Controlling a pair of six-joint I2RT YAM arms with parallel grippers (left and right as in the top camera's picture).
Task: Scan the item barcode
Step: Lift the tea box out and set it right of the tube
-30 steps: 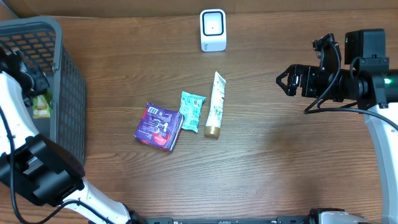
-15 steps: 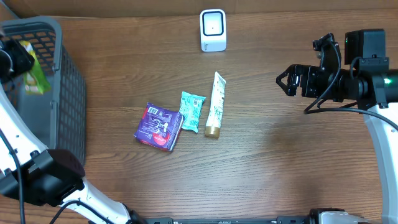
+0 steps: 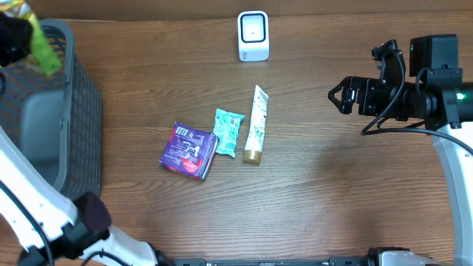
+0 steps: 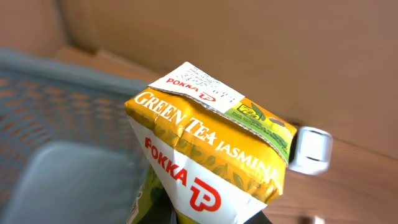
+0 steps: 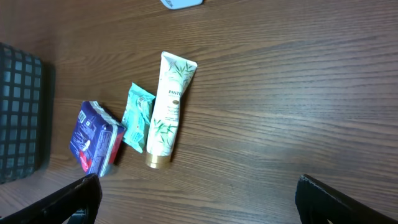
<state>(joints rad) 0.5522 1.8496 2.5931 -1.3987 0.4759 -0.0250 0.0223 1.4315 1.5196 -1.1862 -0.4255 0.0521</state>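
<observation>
We are pinching a yellow-and-green Pokka jasmine green tea carton (image 4: pixel 208 158) in our left gripper (image 3: pixel 18 40) above the left basket (image 3: pixel 83 111); our right gripper (image 5: pixel 198 198) is hanging spread.

Seen from above, the left gripper (image 3: pixel 24 37) is half cut off at the picture's top left corner, and the yellow and green paper tea carton (image 3: pixel 43 46) in it is a blur. In its wrist view the carton runs off the lower edge and hides the fingers. Behind it, the grey plastic mesh basket (image 4: pixel 56 124) and the small white scanner (image 4: pixel 313 149) are soft, and the scanner is partly covered. Print on the purple packet (image 3: pixel 190 150) near the table's middle is too small to read.
</observation>
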